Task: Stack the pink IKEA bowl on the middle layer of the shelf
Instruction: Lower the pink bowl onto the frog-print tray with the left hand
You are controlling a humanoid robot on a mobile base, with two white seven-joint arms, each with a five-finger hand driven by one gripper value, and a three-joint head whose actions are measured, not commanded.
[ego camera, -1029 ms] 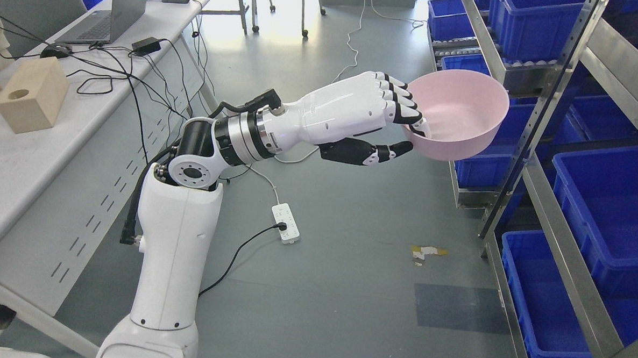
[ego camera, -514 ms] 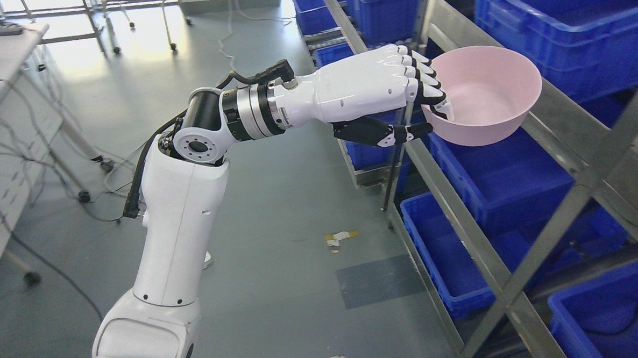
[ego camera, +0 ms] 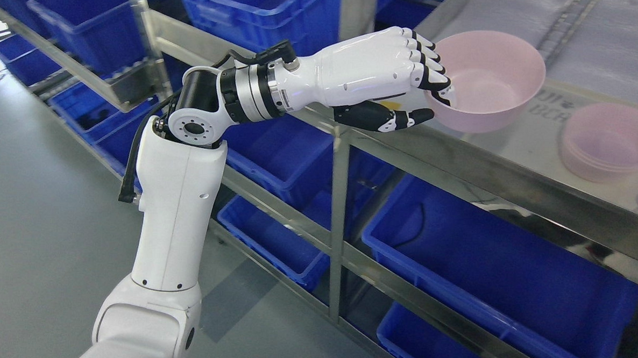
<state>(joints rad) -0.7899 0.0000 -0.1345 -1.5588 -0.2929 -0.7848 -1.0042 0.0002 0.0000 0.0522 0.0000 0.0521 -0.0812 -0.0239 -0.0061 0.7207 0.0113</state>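
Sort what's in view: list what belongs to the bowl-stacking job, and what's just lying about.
Job:
left hand, gripping the rim
held pink bowl
pink bowls already on the shelf
metal shelf layer

Lying about:
blue bins on the lower layers and behind

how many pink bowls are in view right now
At least 2: one bowl gripped in the left hand above the shelf, one stack resting on it to the right, possibly several nested bowls.

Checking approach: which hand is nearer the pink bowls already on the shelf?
Left. The left hand, gripping the pink bowl, is left of the stacked bowls; the right hand is out of view.
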